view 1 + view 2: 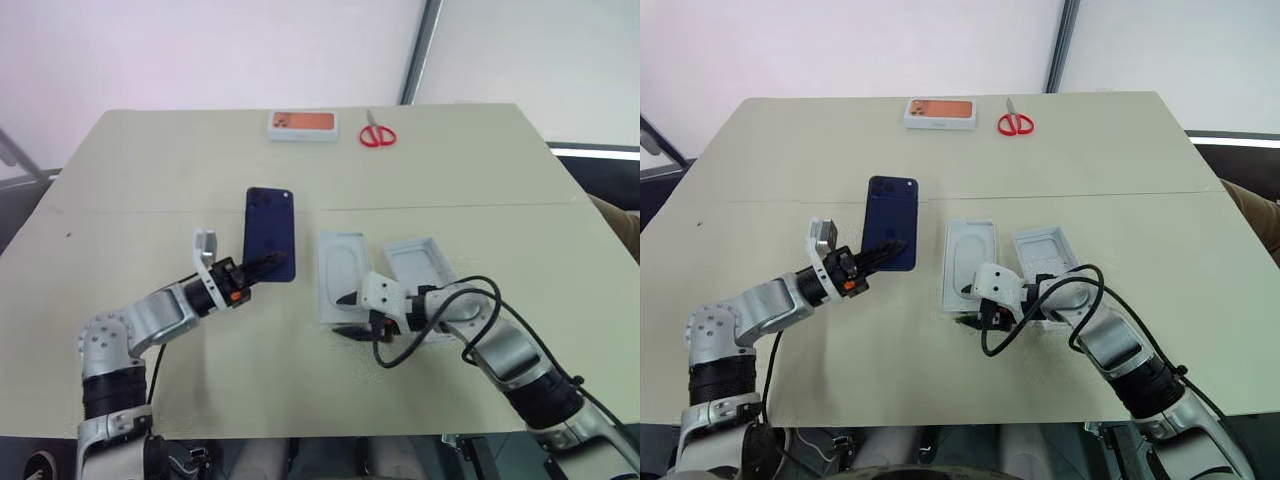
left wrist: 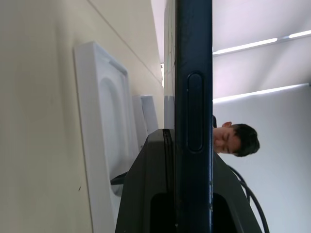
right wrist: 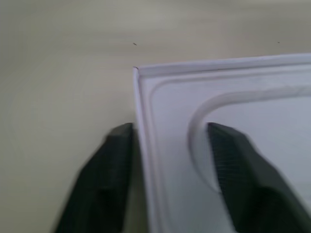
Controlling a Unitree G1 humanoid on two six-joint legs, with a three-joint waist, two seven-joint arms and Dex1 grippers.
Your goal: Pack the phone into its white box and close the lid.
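My left gripper [image 1: 263, 267] is shut on the lower end of the dark navy phone [image 1: 270, 225] and holds it up off the table, back and camera cluster facing me. The phone's edge [image 2: 194, 73] runs between the fingers in the left wrist view. To its right lies the white box [image 1: 321, 285], with a white card [image 1: 342, 262] bearing an oval outline over its floor. My right gripper [image 1: 350, 313] is open at the box's near end. One finger [image 3: 109, 160] is outside the rim [image 3: 142, 111], the other on the card. The lid [image 1: 418, 262] lies inside-up just right of the box.
A small orange-topped box [image 1: 303, 124] and red scissors [image 1: 378, 134] lie at the table's far edge. A black cable [image 1: 400, 352] loops off my right wrist above the table. A person's head [image 2: 238, 141] shows behind the phone in the left wrist view.
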